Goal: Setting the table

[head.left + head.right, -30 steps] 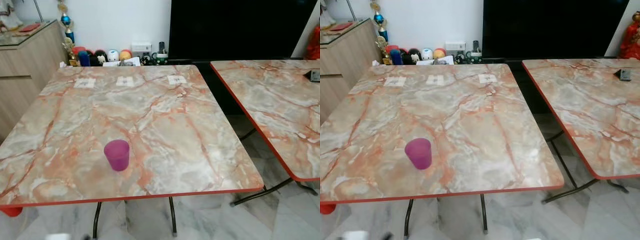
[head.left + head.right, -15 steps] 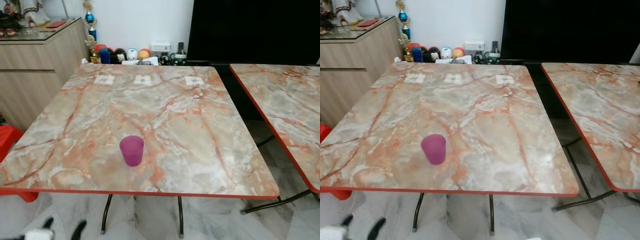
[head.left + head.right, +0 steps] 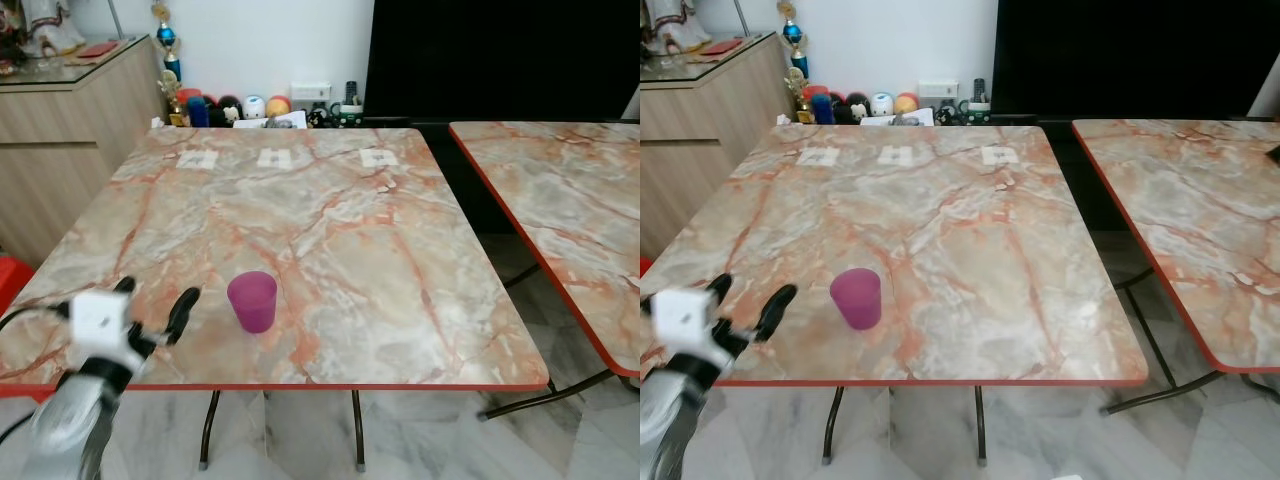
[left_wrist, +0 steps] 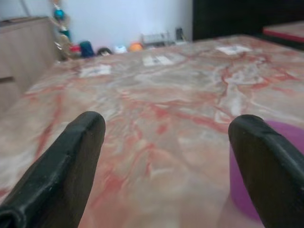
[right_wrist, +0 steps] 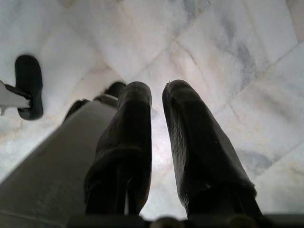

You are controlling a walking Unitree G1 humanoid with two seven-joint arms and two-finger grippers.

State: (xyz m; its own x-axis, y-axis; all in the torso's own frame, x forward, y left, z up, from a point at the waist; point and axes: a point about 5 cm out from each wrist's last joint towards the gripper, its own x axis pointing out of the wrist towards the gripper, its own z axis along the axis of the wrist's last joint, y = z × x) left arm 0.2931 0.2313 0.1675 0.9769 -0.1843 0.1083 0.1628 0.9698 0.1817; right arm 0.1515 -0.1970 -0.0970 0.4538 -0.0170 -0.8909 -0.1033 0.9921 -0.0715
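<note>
Near the table [image 3: 400, 300] front edge, your left gripper [image 3: 155, 305] is spreading wide, empty, beside the purple cup [image 3: 251, 301]; a misaligned finger risks tipping it.

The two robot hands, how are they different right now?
The left gripper is raised over the near edge of the marble table, while the right gripper hangs down over the white floor. The left gripper's fingers are spread wide open; the right gripper's sit nearly together. The left gripper is beside the purple cup, not touching it; the right gripper has nothing near it. Both have two long black fingers.
</note>
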